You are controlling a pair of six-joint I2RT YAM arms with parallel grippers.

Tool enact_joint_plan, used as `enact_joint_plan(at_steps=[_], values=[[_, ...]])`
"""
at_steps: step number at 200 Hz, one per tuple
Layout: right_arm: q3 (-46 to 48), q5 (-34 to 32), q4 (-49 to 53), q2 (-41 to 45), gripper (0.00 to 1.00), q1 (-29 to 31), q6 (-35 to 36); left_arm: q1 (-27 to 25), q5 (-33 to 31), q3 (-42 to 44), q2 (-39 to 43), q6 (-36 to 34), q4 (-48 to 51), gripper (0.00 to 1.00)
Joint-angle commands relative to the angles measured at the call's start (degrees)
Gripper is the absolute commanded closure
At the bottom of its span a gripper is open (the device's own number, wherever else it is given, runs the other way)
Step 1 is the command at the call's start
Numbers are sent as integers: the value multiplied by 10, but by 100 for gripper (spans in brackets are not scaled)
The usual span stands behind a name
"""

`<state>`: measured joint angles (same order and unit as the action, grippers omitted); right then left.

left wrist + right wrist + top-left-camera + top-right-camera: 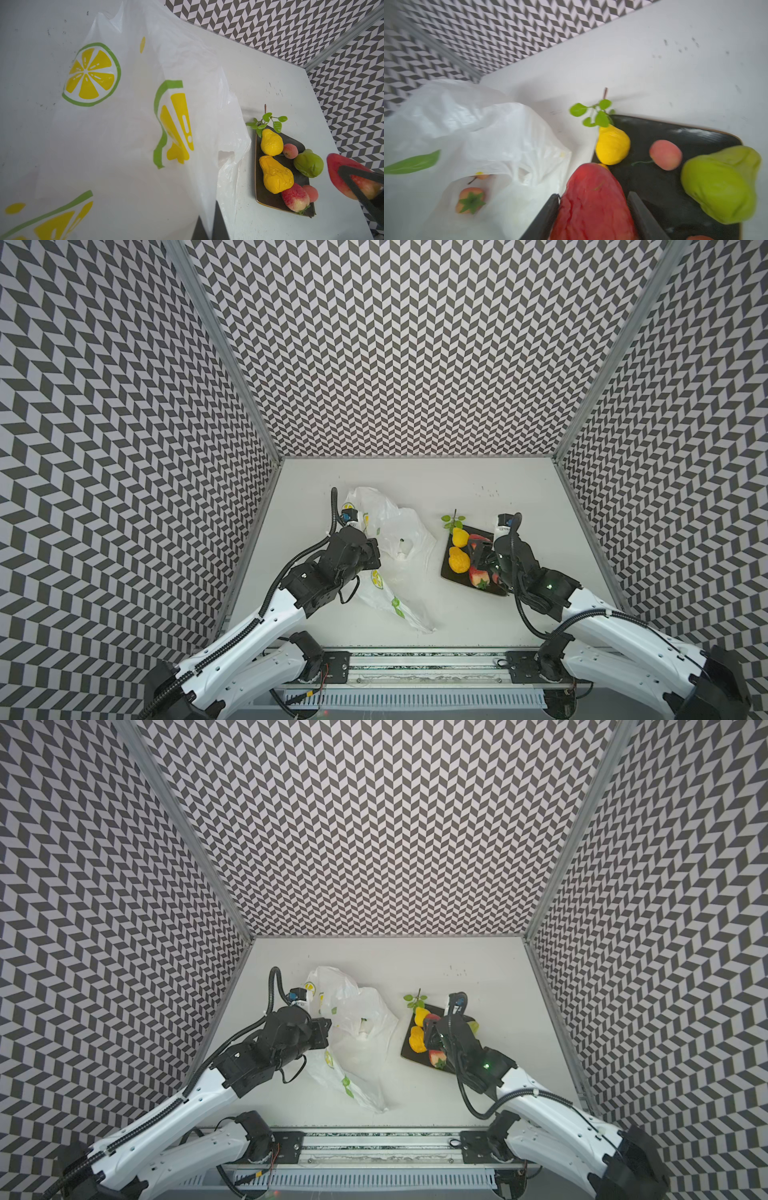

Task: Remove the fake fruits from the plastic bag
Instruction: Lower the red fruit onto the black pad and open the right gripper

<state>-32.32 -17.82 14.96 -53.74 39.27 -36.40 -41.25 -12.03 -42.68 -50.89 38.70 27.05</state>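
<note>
Left end effector [209, 226]: closed, with a fold of the bag [399, 531] pinched between its jaws; from my wrist camera the film rises taut from the grip.
Right end effector [593, 195]: about half open and clamped on a red fruit [593, 207], one finger on each side of it.
Red fruit: held over the plate [449, 573]; I cannot tell whether it touches.
Bag: crumpled on the bench [415, 481], left of the middle, with one end trailing toward the near edge.
Inside the bag: through the film I see a strawberry with a green cap [471, 200] and a small orange fruit [482, 176] beside it.
Plate: dark and square, toward the bench's right side, just beside the bag.
On the plate: two yellow fruits [271, 142] along the edge nearest the bag, a green fruit [308, 163], two small peaches [290, 151] and a red-pink fruit [295, 197].
Sprig [268, 120]: green leaves overhanging the plate's far corner onto the bench.
</note>
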Motion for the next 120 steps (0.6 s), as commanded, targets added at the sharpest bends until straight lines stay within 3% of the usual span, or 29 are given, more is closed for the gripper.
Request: enact_joint_plan(at_steps=[1, 71, 120], values=[[14, 34, -23, -21, 51, -33, 20, 0, 6, 3, 2, -6, -25, 100], [20, 70, -113, -138, 51, -80, 54, 3, 6, 4, 1, -12, -27, 100], [5, 95, -124, -205, 48, -99, 63, 4, 2, 3, 0, -12, -24, 100]])
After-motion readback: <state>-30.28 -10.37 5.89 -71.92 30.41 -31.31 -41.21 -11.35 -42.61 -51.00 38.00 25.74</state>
